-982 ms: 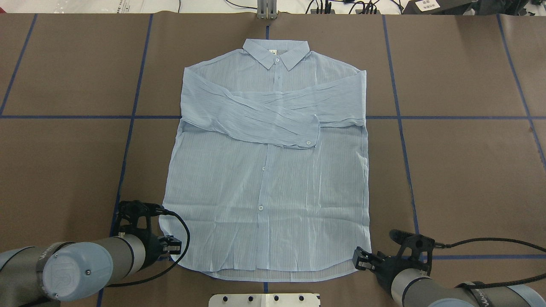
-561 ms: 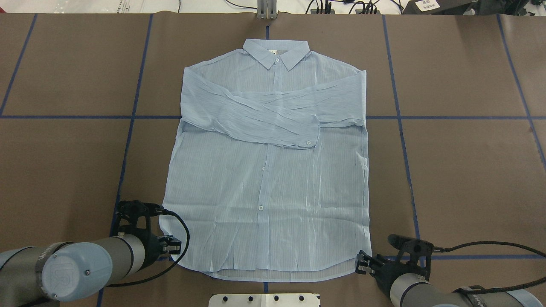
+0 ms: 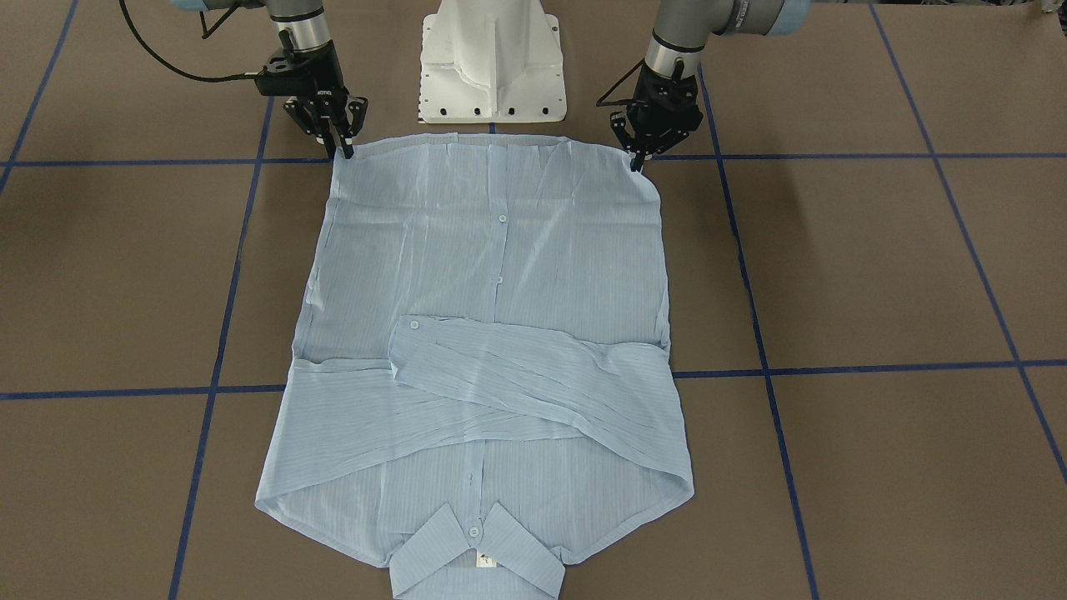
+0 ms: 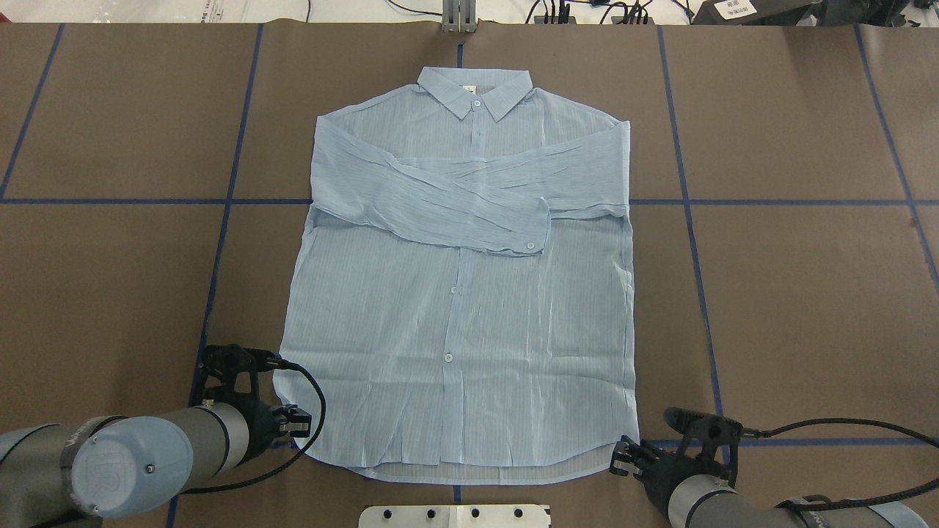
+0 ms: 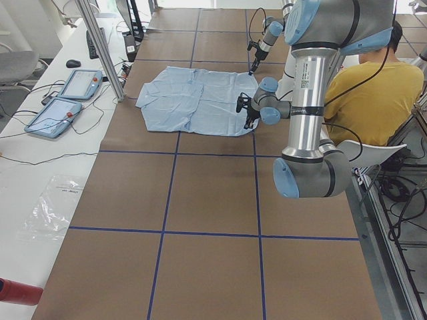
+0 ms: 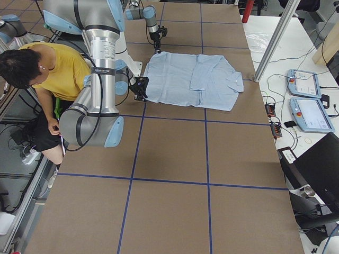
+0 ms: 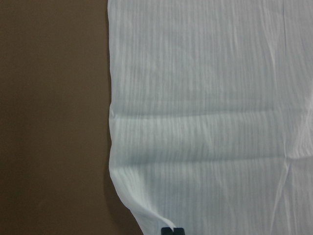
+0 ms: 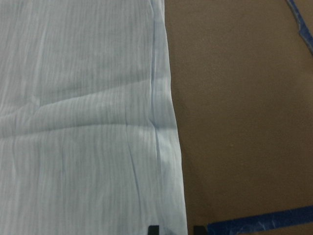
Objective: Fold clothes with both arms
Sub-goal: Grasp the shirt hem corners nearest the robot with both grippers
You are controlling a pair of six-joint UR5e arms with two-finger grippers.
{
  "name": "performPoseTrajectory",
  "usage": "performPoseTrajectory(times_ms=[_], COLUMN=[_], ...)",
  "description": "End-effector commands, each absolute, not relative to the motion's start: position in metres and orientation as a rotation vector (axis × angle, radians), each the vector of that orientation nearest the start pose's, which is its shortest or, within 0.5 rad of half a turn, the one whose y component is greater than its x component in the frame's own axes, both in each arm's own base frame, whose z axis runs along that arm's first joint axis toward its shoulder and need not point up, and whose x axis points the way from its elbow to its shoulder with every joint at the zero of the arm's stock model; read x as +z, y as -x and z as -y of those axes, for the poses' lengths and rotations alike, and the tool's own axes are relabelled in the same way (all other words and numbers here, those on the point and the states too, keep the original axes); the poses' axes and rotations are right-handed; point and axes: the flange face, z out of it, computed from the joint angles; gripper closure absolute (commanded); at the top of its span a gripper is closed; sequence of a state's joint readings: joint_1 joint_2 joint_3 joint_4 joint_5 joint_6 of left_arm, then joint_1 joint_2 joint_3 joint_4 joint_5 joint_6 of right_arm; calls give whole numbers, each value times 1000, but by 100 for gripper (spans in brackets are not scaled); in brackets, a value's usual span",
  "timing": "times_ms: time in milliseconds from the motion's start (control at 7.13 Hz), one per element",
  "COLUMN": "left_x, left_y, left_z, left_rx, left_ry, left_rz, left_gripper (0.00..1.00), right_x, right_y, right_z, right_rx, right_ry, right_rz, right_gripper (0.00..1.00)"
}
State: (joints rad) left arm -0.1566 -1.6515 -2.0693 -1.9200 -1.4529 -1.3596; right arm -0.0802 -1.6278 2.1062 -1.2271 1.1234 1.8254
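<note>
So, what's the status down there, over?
Left tool shut on a hem corner of the shirt. Right tool open, straddling the other corner's edge. Shirt flat, sleeves folded across. Nothing in the way.

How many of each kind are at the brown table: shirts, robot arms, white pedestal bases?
1 thin light blue striped button-up shirt
2 grey metal tubular robot arms: left arm, right arm
1 white pedestal base
Total: 4

Left gripper low, jaws pinched — right gripper low, jaws parted.
</note>
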Motion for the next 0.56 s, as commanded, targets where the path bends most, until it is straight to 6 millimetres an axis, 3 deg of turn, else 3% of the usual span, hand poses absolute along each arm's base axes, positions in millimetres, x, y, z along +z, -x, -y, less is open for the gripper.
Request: performPoseTrajectory(times_ms=[0,140,421], left_x=[348,345,334], left_y=[-472,-470,-464], left_z=[221,221,219], left_rx=[-3,-2,0], left_ry=[-277,-275,-273], left_rz=[-897,-906,-931], left_gripper=[100,100,100], right_x=[393,393,391], right_y=[472,472,468], right_z=[136,136,140], right_rx=[341,344,390], right_ry=[-280,-279,-275], right_rz=[874,875,882], right_gripper=[88,100,100])
